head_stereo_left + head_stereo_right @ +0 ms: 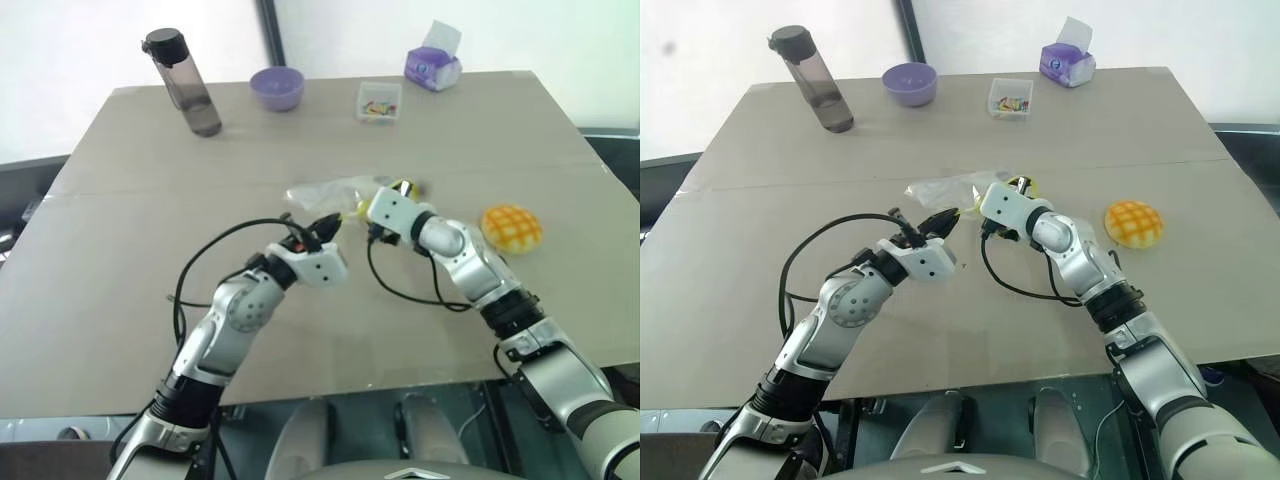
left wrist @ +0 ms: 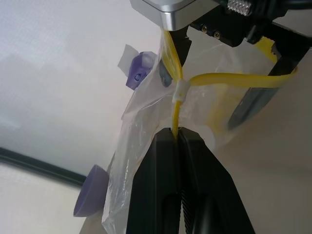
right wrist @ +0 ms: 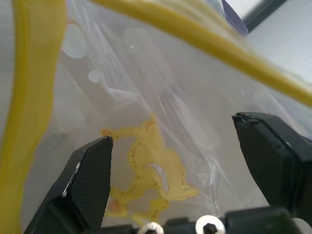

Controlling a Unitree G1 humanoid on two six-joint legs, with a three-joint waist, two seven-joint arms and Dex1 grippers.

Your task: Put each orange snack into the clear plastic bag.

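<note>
Lying mid-surface (image 1: 120, 300), the clear plastic bag (image 1: 335, 190) stretched from 9 to 3 o'clock, crinkly, yellow-stripped. The orange snack (image 1: 512, 229), domed with a pale grid, sat at its 4 o'clock. Left claw (image 2: 176, 139) pinched the bag's strip; right claw (image 3: 170, 161) gaped wide.

Orange-yellow grid-topped bun (image 1: 512, 228), yellow-edged clear bag (image 1: 335, 192)

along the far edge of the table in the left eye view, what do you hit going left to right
dark water bottle → purple bowl → small clear box of colourful bits → purple tissue pack
</note>
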